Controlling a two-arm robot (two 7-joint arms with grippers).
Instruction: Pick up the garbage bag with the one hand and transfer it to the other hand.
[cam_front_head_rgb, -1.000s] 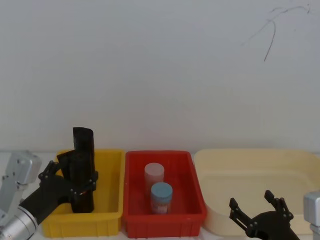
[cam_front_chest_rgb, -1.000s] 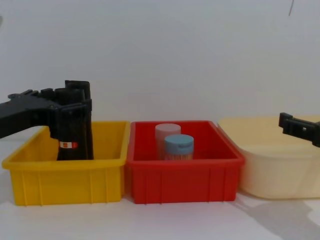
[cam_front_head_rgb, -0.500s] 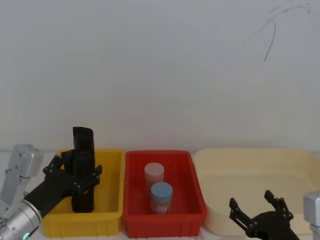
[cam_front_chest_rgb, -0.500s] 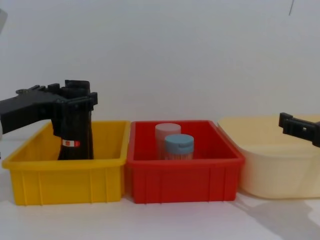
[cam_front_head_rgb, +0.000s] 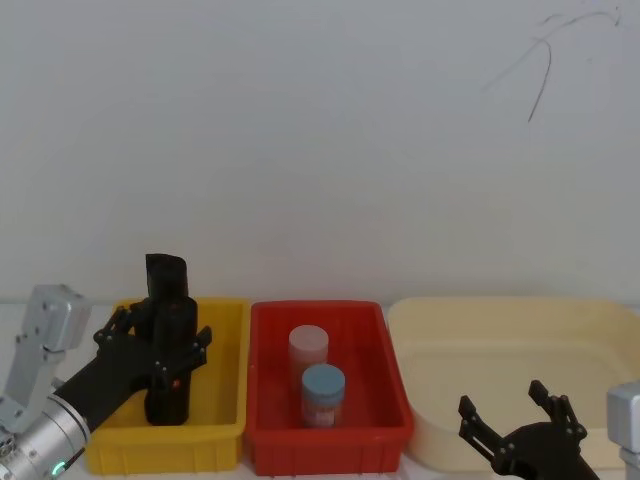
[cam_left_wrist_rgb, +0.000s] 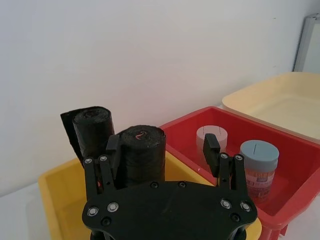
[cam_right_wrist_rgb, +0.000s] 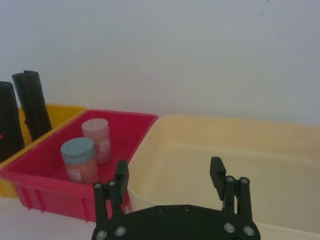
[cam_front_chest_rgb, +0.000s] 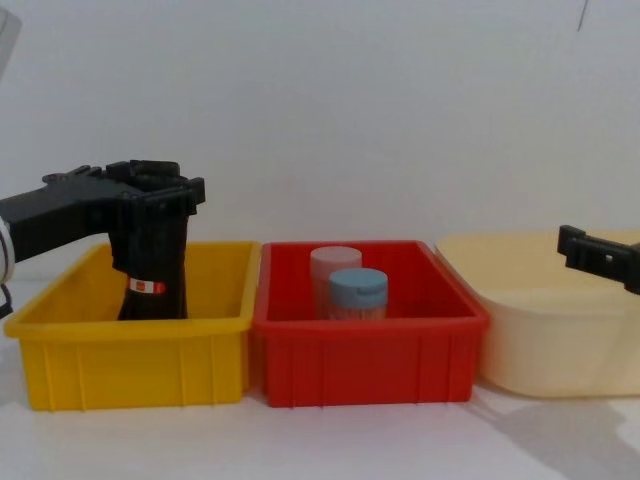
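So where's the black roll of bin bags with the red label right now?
In the head view, the labelled roll stands in the yellow bin on the robot's left, between the open fingers of the left end effector.

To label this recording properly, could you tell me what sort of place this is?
Probably a robotics lab bench: a white wall, a yellow bin, red bin and cream tub lined up on a white table, the left tool open around the garbage bag, the right tool open near the tub.

garbage bag (cam_front_chest_rgb: 152, 300) left bin (cam_front_chest_rgb: 120, 330), jars (cam_front_chest_rgb: 358, 292) middle bin (cam_front_chest_rgb: 370, 326)
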